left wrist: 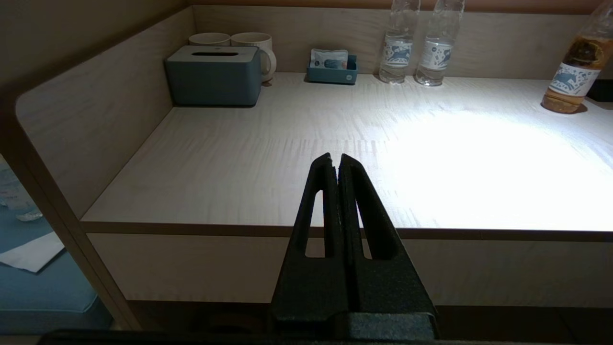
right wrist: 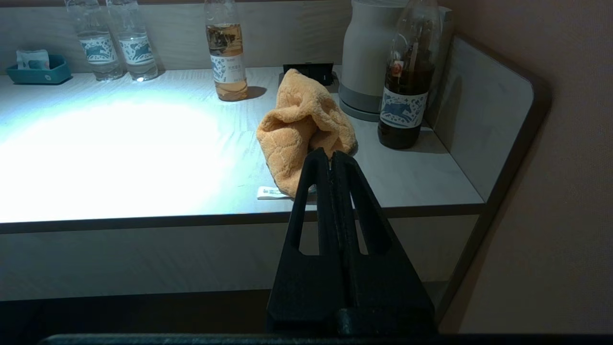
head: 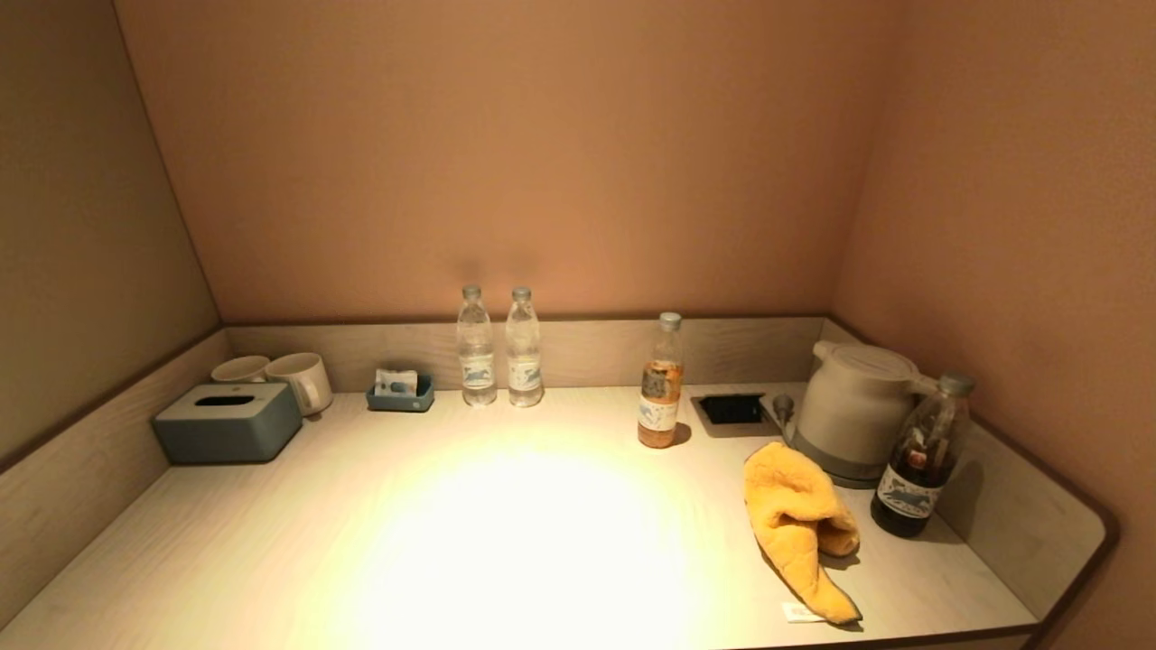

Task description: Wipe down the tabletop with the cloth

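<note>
Two grippers sit pulled back off the tabletop (head: pixel 506 542) edge. Your left gripper (left wrist: pixel 334 160) is clenched empty; your right gripper (right wrist: pixel 329 155) is clenched empty too, facing the crumpled yellow cloth (head: pixel 799 519) near the kettle (head: pixel 853 411). Nothing's grasped yet: spread the right fingers, then reach.

Cloth (head: pixel 799 524): orange-yellow terry towel, crumpled into a bunched heap, one end trailing toward the front edge.
Cloth position: right side of the tabletop (head: pixel 506 533), near the front edge.
Tabletop: pale wood grain, brightly lit at the centre.
</note>
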Controlling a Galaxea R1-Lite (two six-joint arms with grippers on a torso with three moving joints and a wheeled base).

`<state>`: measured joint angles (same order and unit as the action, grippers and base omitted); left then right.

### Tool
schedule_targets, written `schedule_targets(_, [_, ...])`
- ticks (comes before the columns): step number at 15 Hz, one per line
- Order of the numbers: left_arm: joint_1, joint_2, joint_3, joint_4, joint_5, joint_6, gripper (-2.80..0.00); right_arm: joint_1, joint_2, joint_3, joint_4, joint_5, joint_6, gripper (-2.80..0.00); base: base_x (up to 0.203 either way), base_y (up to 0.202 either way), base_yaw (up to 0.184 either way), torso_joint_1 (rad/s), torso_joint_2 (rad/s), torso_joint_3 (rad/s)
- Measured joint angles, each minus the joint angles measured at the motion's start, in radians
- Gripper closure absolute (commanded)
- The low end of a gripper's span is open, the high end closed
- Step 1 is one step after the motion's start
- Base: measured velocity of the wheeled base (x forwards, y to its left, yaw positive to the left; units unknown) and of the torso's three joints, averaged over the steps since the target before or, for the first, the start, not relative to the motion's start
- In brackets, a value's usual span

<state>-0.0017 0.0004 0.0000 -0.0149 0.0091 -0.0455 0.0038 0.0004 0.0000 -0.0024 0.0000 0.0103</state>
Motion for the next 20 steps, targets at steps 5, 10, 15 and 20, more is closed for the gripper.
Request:
schedule_targets(5, [0.000, 0.000, 0.000, 0.000, 0.000, 0.000, 0.00, 0.000, 0.000, 0.000, 0.000, 0.000, 0.001, 0.00, 0.000, 0.000, 0.000, 0.000, 0.00, 0.000])
schedule_targets(10, [0.000, 0.000, 0.000, 0.000, -0.001, 0.000, 0.00, 0.000, 0.000, 0.000, 0.000, 0.000, 0.001, 0.00, 0.000, 0.000, 0.000, 0.000, 0.00, 0.000])
schedule_targets(15, [0.000, 0.000, 0.000, 0.000, -0.001, 0.000, 0.00, 0.000, 0.000, 0.000, 0.000, 0.000, 0.000, 0.00, 0.000, 0.000, 0.000, 0.000, 0.00, 0.000])
schedule_targets(20, [0.000, 0.000, 0.000, 0.000, 0.000, 0.000, 0.00, 0.000, 0.000, 0.000, 0.000, 0.000, 0.000, 0.00, 0.000, 0.000, 0.000, 0.000, 0.00, 0.000])
